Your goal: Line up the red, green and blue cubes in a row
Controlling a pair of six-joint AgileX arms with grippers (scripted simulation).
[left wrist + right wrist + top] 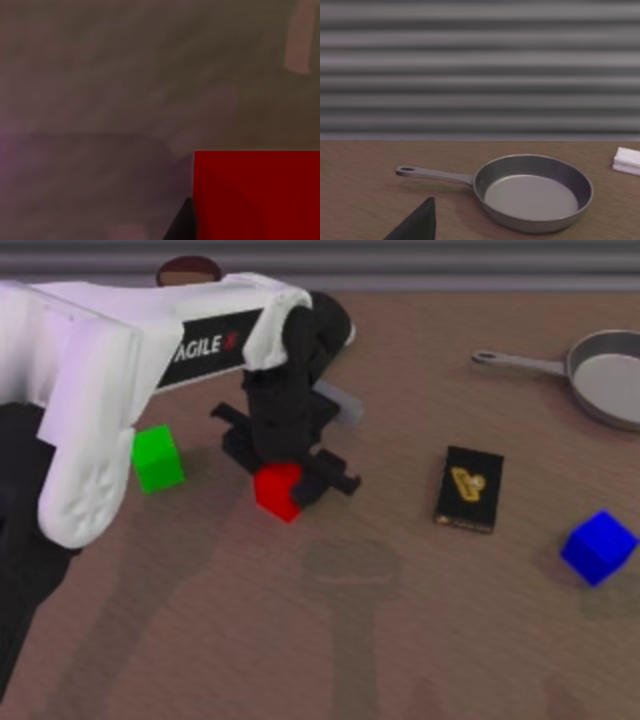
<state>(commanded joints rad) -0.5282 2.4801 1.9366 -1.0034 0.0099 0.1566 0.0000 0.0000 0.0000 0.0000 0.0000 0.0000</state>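
Lettering "AGILE" is being shown on the left arm [150, 350]; the red cube [278, 490], left of centre on the worktop [400, 640], is being grasped by the left gripper [290, 465] fingers, green cube [157, 458] left, blue cube [598, 546] far right.

A brown wood-grain table [420, 640] fills the top view, its surface marked by soft, blurred shadows falling toward the near edge. Beyond the far edge of the table stands a wall [480, 65] of horizontal grey ribs, alternating lighter and darker bands, seen as a narrow strip in the top view and as a broad backdrop in the right wrist view. Lighting is diffuse and even, with no visible lamp or window.
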